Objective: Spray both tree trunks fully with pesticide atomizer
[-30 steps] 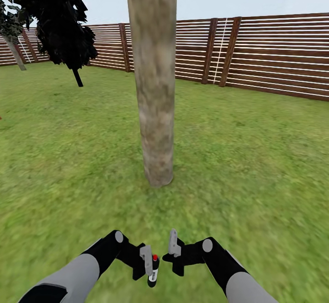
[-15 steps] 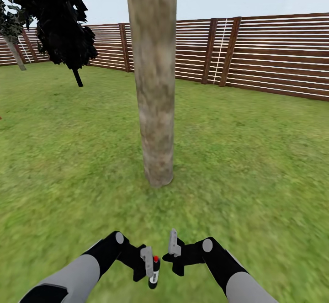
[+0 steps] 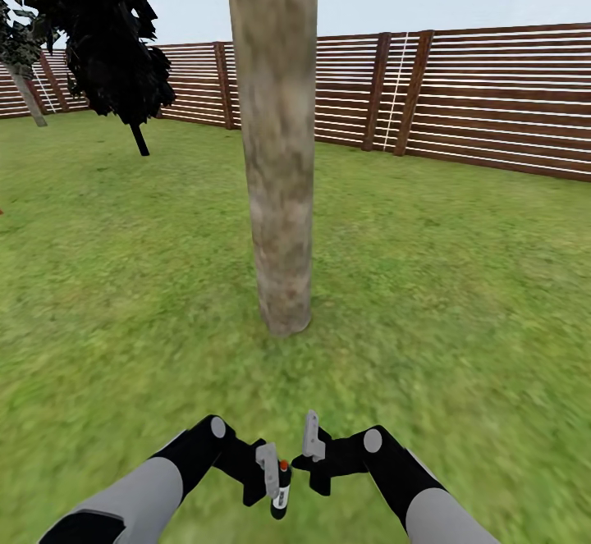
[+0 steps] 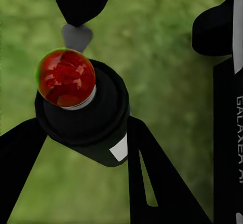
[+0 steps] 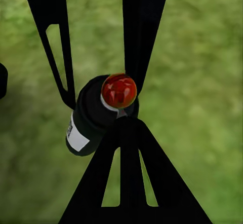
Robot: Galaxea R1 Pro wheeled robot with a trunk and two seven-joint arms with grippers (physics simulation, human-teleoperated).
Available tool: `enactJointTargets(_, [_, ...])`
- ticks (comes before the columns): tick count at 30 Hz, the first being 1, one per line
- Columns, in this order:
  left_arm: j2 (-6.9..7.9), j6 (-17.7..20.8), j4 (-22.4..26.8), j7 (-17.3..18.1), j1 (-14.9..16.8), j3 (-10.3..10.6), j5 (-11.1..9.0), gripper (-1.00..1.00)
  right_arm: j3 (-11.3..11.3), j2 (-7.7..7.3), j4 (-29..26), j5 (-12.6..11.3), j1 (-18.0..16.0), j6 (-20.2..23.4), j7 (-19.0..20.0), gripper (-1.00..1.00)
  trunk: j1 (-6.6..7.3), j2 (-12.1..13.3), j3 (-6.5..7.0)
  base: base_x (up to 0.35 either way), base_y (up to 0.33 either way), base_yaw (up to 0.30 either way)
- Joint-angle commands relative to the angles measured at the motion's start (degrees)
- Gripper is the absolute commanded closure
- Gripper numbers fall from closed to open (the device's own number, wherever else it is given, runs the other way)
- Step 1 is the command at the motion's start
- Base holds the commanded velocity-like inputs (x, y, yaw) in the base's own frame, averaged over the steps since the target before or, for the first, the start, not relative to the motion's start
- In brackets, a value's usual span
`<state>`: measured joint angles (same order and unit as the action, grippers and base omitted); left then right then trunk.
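From my head camera I look down over a green lawn [image 3: 460, 281] toward a thick, mottled grey-beige tree trunk [image 3: 277, 158] that rises straight ahead, a little left of centre, and runs out of the top of the picture. Behind it a brown slatted fence [image 3: 492, 101] crosses the far side. At the far left stands a narrow black tree [image 3: 107, 35], and beyond it a thin grey trunk [image 3: 29, 97] leans by the fence. Near the bottom my two arms meet. My left gripper [image 3: 273, 478] is clenched around the pesticide atomizer [image 3: 281, 491], a small dark bottle with a red top and a white label, held roughly upright just above the grass, near me and well short of the trunk. My right gripper [image 3: 312, 445] sits just right of the bottle; from here I cannot tell whether its fingers are apart or closed.

In my left wrist camera the atomizer [image 4: 83, 112] is seen from above, red cap toward the lens, wedged between my black fingers [image 4: 152, 183], with grass behind.

In my right wrist camera the bottle [image 5: 98, 115] lies tilted among black finger frames [image 5: 131, 178]. It looks as though my own fingers are closed together with nothing between them, though the overlap with the other gripper's fingers makes this hard to judge.
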<state>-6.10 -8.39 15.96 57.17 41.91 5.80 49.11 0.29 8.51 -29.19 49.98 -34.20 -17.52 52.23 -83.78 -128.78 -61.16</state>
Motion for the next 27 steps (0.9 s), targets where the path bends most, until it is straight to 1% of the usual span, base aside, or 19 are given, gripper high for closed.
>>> enactJointTargets(1, [-0.17,-0.6,0.1,0.0,0.0,-0.2,0.6,1.0,0.0,0.01,-0.1,0.4,0.0,-0.2,0.1,1.0,0.01,0.0,-0.05,0.0,0.0,0.0])
enactJointTargets(4, [-0.45,-0.6,-0.1,0.0,0.0,-0.2,0.6,1.0,0.0,0.01,-0.1,0.4,0.0,-0.2,0.1,1.0,0.01,0.0,-0.05,0.0,0.0,0.0])
enactJointTargets(11, [-0.49,-0.6,-0.1,0.0,0.0,-0.3,0.5,1.0,0.0,0.01,-0.1,0.4,0.0,-0.2,0.1,1.0,0.01,0.0,-0.05,0.0,0.0,0.0])
enactJointTargets(15, [-0.22,-0.7,0.1,0.0,0.0,-0.5,0.5,1.0,0.0,0.01,0.0,0.4,0.0,-0.2,0.1,1.0,0.01,0.0,-0.05,0.0,0.0,0.0])
enactJointTargets(19, [0.51,-0.8,-0.1,-0.8,0.0,-0.4,0.7,1.0,0.0,0.01,0.0,0.4,0.0,-0.2,0.1,1.0,0.01,0.0,-0.05,0.0,0.0,0.0])
enactJointTargets(20, [1.03,-0.9,-0.1,-0.8,0.0,-0.4,0.7,1.0,0.0,0.01,0.0,0.4,0.0,-0.2,0.1,1.0,0.01,0.0,-0.05,0.0,0.0,0.0])
enactJointTargets(21, [2.23,-1.0,-0.1,-0.9,0.0,-0.4,0.6,1.0,0.0,0.01,0.0,0.4,0.0,-0.2,0.1,1.0,0.01,0.0,-0.05,0.0,0.0,0.0])
enactJointTargets(24, [4.93,-1.8,-0.2,-0.9,-0.1,-0.4,0.5,1.0,0.0,-0.05,0.0,0.4,0.0,-0.2,0.1,1.0,0.01,0.0,-0.05,0.0,0.0,0.0])
enactJointTargets(25, [5.47,-2.3,-0.2,-0.9,-0.1,-0.4,0.5,1.0,0.0,-0.06,0.1,0.4,0.0,-0.2,0.1,1.0,0.01,0.0,-0.05,0.0,0.0,0.0])
enactJointTargets(27, [7.05,-3.2,-0.2,-0.9,-0.2,-0.4,0.5,1.0,0.0,-0.07,0.2,0.4,0.0,-0.2,0.1,1.0,0.01,0.0,-0.05,0.0,0.0,0.0])
